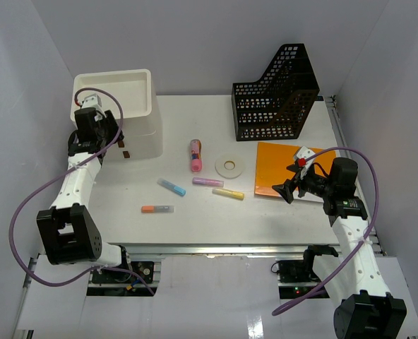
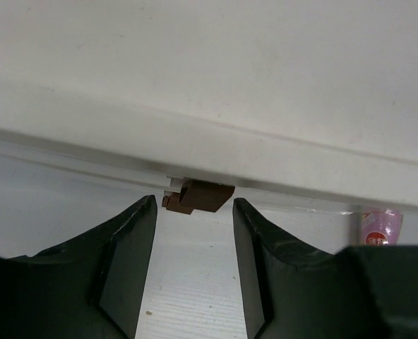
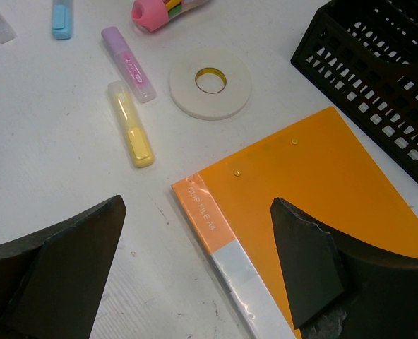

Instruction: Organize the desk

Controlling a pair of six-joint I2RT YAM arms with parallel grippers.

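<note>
Across the white desk (image 1: 195, 226), which fills the floor between the white walls with its metal rail along the near edge, the loose things lie unsorted, so I judge the tidying to be at an early stage. At the far left stands the white drawer box (image 1: 135, 116), and at the far right the black mesh file holder (image 1: 276, 95). Just in front of the holder lies the orange clip file (image 3: 315, 191), flat on the desk. Left of it is the white tape roll (image 3: 210, 83), then a pink marker (image 1: 195, 155) and four highlighters: purple (image 3: 128, 63), yellow (image 3: 131, 123), blue (image 1: 171, 186) and orange (image 1: 157, 209).

The right gripper (image 3: 195, 205) hovers over the file's near-left corner, its jaws wide apart and holding nothing. The left gripper (image 2: 193, 219) faces the front of the drawer box, jaws apart, with the small brown handle (image 2: 198, 195) just beyond its tips and between them.

The step in hand looks like opening a drawer. The left gripper would need to ease forward until the jaws flank the handle, close on it, and pull straight back.
</note>
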